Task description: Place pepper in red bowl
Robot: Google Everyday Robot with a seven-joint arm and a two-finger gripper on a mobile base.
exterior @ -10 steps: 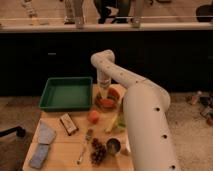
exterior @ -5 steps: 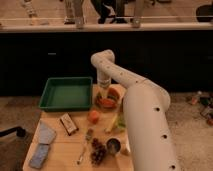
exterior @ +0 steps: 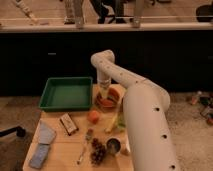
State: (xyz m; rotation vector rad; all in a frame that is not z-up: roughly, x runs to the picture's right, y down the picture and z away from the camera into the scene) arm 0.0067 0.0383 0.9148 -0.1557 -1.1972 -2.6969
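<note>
Camera view: we have the gripper (exterior: 104, 96) down over the red bowl (exterior: 106, 102).
Whether a pepper sits inside, we cannot tell, so we judge the placing near its end, the gripper now open. The orange (exterior: 93, 116) lies just nearer us; the tray (exterior: 66, 93) sits beside.

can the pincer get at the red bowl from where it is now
Probably yes. The pincer hangs right over the red bowl at the table's far edge, beside the green tray, and nothing shows between them.
</note>
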